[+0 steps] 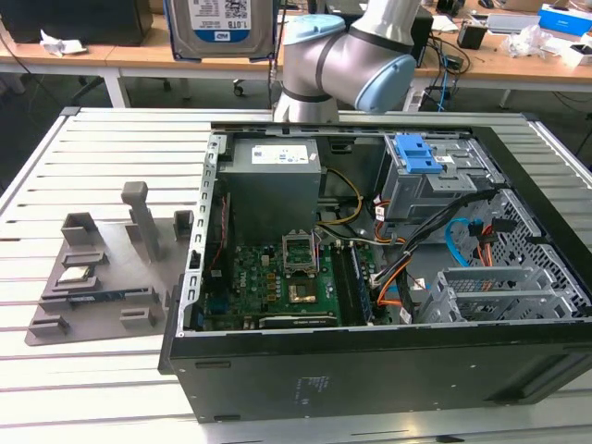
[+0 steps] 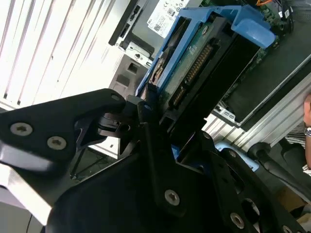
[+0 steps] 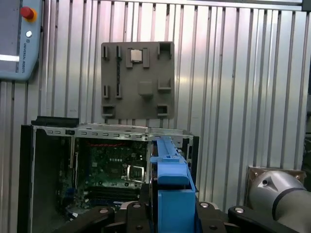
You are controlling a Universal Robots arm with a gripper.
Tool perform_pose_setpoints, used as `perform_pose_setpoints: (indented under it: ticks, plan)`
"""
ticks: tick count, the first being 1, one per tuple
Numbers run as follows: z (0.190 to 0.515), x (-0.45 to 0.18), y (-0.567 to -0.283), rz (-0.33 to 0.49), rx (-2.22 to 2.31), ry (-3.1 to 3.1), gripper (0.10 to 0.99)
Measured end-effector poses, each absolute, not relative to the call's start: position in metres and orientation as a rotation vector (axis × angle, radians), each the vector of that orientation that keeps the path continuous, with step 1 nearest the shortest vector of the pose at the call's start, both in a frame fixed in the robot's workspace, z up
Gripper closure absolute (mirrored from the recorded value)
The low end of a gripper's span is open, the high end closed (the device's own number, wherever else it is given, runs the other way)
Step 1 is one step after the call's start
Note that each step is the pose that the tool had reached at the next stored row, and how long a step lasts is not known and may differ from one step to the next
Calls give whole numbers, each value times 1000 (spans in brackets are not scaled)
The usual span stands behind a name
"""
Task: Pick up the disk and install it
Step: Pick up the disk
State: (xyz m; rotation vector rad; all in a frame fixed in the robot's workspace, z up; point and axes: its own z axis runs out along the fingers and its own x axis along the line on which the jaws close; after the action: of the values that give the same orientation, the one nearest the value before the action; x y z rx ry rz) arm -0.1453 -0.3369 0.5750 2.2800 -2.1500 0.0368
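Observation:
The disk (image 1: 222, 26), a silver drive with a white-and-blue label in a blue bracket, hangs upright high above the open computer case (image 1: 277, 370). In the second wrist view my gripper (image 2: 163, 124) is shut on the disk (image 2: 194, 53), its black fingers (image 2: 146, 109) clamping the blue bracket, with the green board side and connector showing. In the first wrist view the disk (image 3: 171, 189) stands edge-on between the fingers of the gripper (image 3: 172, 211), with the open case (image 3: 112, 170) below.
Inside the case sit the motherboard (image 1: 277, 273), a grey power supply (image 1: 273, 185), a drive bay with a blue latch plate (image 1: 421, 153) and loose cables (image 1: 462, 240). A grey fixture tray (image 1: 102, 268) holding a small silver chip (image 1: 74, 275) lies at the exterior view's left. A person's wrist (image 2: 307, 119) is nearby.

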Motion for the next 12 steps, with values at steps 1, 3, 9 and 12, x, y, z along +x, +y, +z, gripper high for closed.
perform_pose_setpoints:
  ticks: [1,3,9,12]
  plan:
    - [575,-130,-337,37,2280,-2150,722]
    - [575,-126,-337,37,2280,-2150,722]
    - [575,-110,-337,37,2280,-2150,722]
    - [575,-102,-337,37,2280,-2150,722]
